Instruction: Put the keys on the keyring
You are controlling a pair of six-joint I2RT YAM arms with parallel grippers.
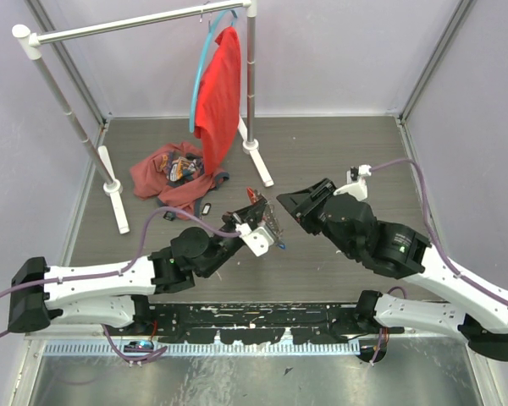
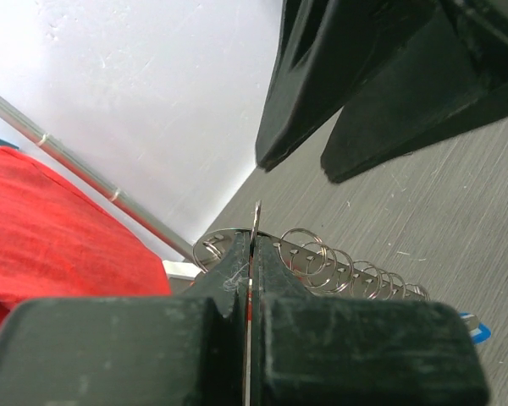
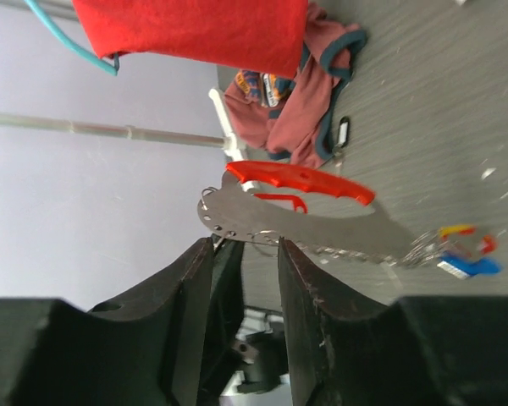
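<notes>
My left gripper (image 1: 261, 223) is shut on the keyring (image 1: 267, 213) and holds it above the table. In the left wrist view the keyring's thin metal edge (image 2: 256, 222) sticks up between the closed fingers (image 2: 229, 262), with a row of small wire rings (image 2: 322, 254) beside them. In the right wrist view it is a flat silvery piece (image 3: 313, 222) with a red oblong tag (image 3: 296, 179). Small keys with blue, red and yellow heads (image 3: 461, 252) hang at its far end and show in the top view (image 1: 280, 244). My right gripper (image 3: 245, 249) is open and empty, its tips just short of the ring edge; it also shows in the top view (image 1: 293, 205).
A black oblong fob (image 1: 207, 207) lies on the table next to a heap of reddish clothes (image 1: 165, 173). A clothes rack (image 1: 110, 182) stands behind, with a red shirt (image 1: 220, 93) on a blue hanger. Grey walls close in both sides.
</notes>
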